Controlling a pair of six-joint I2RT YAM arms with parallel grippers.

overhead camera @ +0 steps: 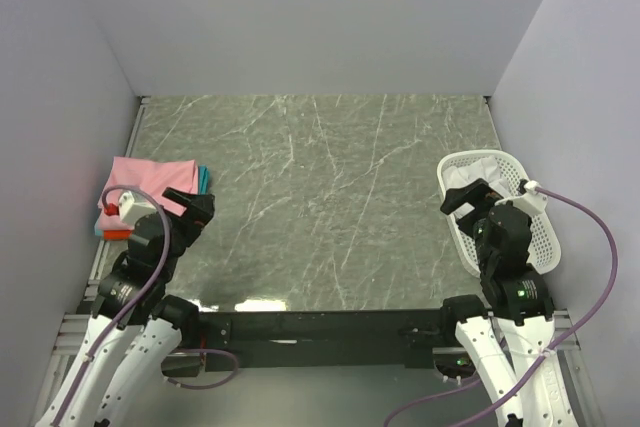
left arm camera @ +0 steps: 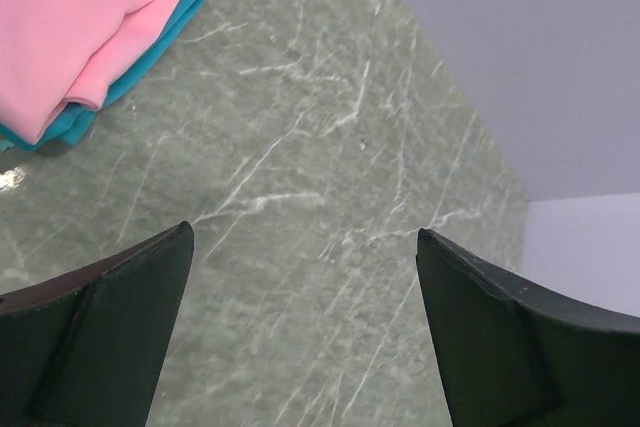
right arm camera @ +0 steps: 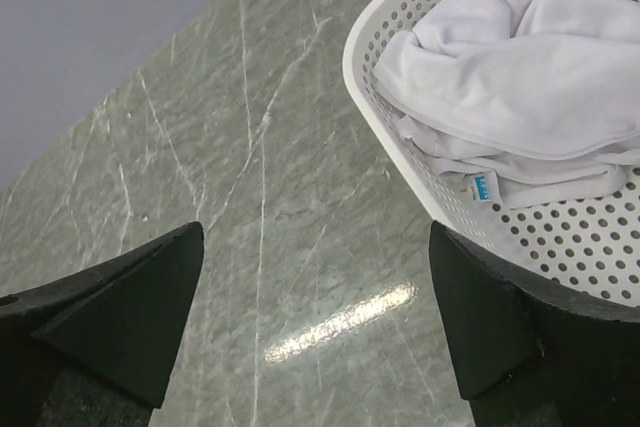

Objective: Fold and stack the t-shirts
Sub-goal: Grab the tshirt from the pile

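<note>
Both agape, well above the table: left claw (left arm camera: 305,235), right claw (right arm camera: 315,232).

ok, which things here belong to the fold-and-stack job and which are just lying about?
Job: folded pink t-shirt; teal t-shirt under it; orange-red t-shirt at the bottom; crumpled white t-shirt with blue neck label.
Not the job: white perforated plastic basket holding the white one; grey marbled tabletop.

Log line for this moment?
left gripper open | right gripper open | white t-shirt crumpled in basket | pink t-shirt folded atop teal t-shirt
</note>
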